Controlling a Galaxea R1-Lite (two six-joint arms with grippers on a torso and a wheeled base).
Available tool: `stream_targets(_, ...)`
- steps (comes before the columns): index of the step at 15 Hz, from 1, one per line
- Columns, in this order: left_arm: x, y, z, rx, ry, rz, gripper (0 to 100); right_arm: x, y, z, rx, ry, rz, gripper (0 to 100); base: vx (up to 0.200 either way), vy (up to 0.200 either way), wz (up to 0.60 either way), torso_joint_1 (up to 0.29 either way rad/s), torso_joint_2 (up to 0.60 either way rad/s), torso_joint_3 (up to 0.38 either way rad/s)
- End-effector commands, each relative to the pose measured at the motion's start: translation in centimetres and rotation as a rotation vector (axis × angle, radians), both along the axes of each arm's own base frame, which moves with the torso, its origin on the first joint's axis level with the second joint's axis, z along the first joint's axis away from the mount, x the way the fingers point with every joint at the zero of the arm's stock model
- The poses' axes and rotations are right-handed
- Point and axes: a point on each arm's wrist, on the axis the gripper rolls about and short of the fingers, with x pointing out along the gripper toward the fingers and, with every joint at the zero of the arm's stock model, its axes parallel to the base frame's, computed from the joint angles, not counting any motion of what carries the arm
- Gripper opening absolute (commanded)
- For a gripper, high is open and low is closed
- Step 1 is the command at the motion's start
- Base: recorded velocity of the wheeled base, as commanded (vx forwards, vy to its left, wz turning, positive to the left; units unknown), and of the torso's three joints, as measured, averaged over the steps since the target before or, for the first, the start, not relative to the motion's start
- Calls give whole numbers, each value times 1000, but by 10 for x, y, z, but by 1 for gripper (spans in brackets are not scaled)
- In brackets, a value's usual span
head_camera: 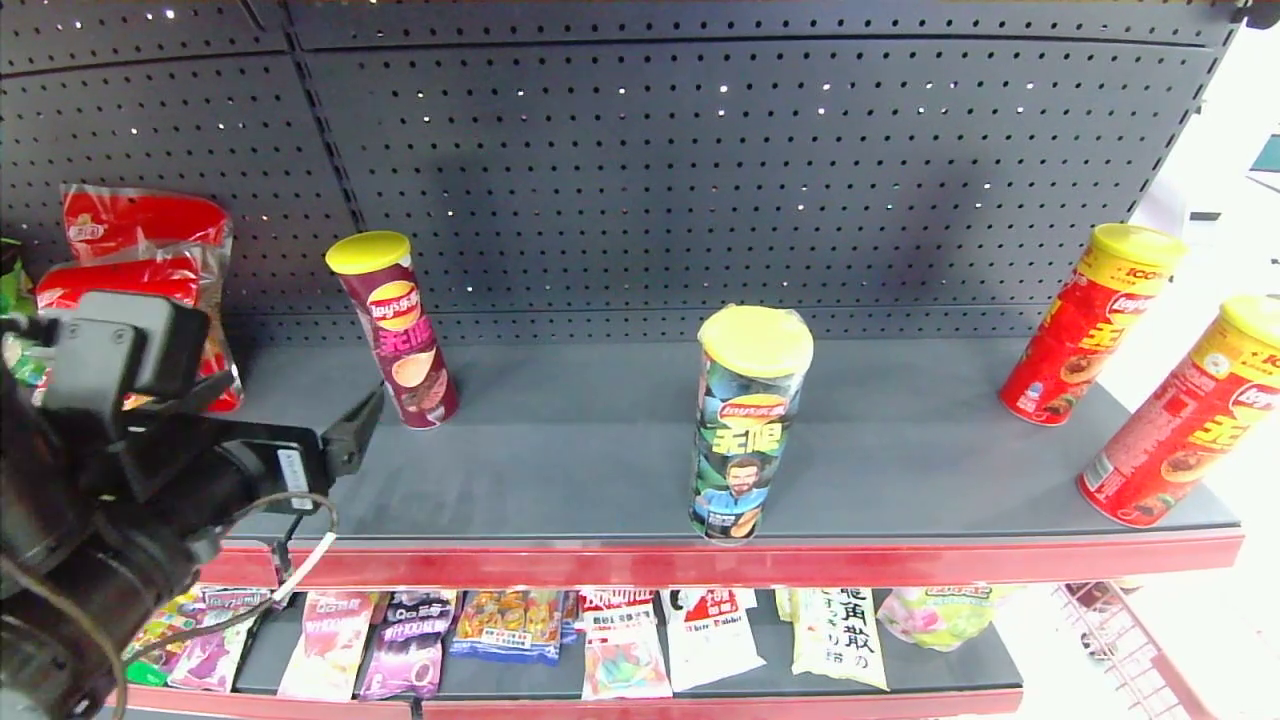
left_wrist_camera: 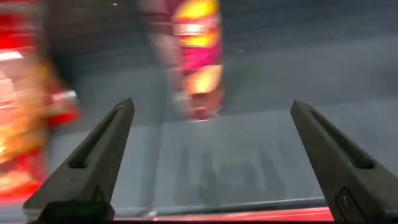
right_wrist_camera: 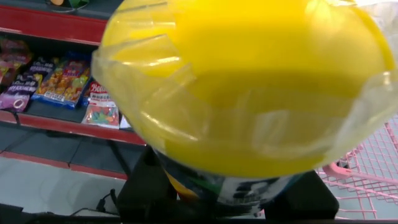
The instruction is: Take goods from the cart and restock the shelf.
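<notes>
Yellow-lidded can [right_wrist_camera: 249, 81] sits pinched in right gripper [right_wrist_camera: 224, 194] (cart [right_wrist_camera: 367, 167] behind), left gripper [left_wrist_camera: 212, 106] spread wide facing purple can [left_wrist_camera: 199, 68] on shelf [head_camera: 600, 460].

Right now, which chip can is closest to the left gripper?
The purple can, leftmost on the shelf, just ahead of the left gripper; the others stand farther right.

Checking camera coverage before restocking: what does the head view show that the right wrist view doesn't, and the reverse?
Head view: the upper shelf with a purple can, a green can at its front edge and two red cans at its right end, plus the open left pincer. Right wrist view: a yellow-lidded can, close up, gripped by the right pincer. Both: the snack bags on the lower shelf and the pink cart.
</notes>
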Motion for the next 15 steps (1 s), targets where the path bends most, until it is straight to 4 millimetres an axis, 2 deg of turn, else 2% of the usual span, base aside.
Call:
stream_targets(1,-42,22,6,-27,-67,11,100,4,0,4,-3,38,22,0,0,0,0,0,0,0)
stream_targets(2,-59,30,5,-21,-57,-31,100,6,0,5,-4,50,29,0,0,0,0,0,0,0)
stream_targets(3,-66,34,4,-17,-49,-50,100,6,0,5,-4,52,29,0,0,0,0,0,0,0)
stream_targets(4,-99,50,-1,21,33,-104,100,7,0,7,-4,49,29,0,0,0,0,0,0,0)
stream_targets(5,-120,61,-8,42,96,-112,100,7,0,7,-4,47,27,0,0,0,0,0,0,0)
stream_targets(6,-133,67,-16,58,149,-123,100,7,0,6,-4,49,26,0,0,0,0,0,0,0)
stream_targets(7,-142,72,-23,56,186,-119,100,7,0,6,-5,52,21,0,0,0,0,0,0,0)
stream_targets(10,-146,76,-39,31,214,-46,100,7,-1,5,-26,61,-59,0,0,0,0,0,0,0)
stream_targets(12,-154,79,-50,53,193,-67,100,11,-2,7,-49,79,-78,0,0,0,0,0,0,0)
stream_targets(15,-158,81,-54,127,185,-48,100,14,-2,10,-54,103,-83,0,0,0,0,0,0,0)
